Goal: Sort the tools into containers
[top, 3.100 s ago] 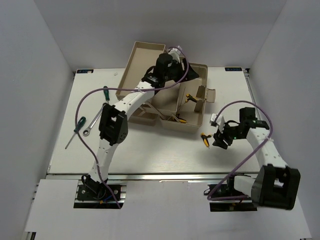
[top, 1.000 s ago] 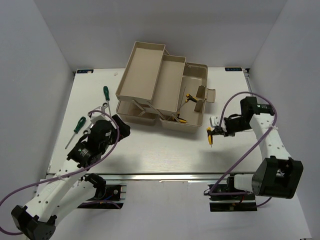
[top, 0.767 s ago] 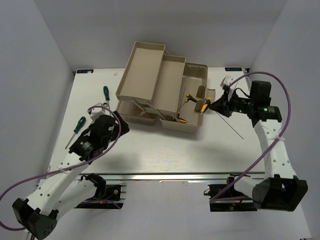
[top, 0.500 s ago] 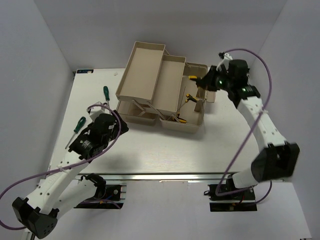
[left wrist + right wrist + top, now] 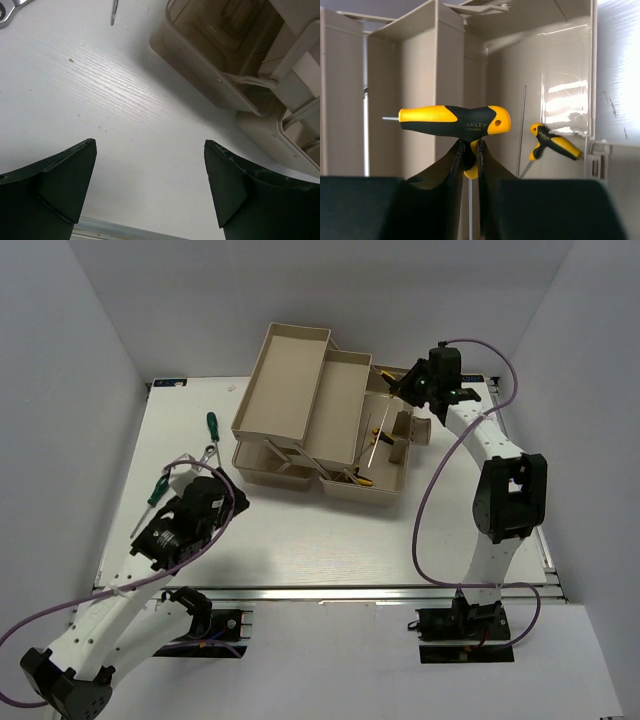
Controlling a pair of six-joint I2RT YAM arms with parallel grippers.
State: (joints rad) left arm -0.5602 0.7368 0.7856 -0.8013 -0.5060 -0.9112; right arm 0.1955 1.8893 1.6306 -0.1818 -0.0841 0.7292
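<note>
Now, your right gripper (image 5: 470, 150) is clenched on the neck of the yellow-and-black T-handle hex key (image 5: 452, 121), handle just above the jaws, facing a compartment of the beige plastic toolbox (image 5: 415, 75), so letting go too soon could snag its shaft on the rim.

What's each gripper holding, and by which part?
Right gripper: yellow-and-black T-handle hex key, pinched at the neck under its handle. Left gripper: nothing, jaws open.
</note>
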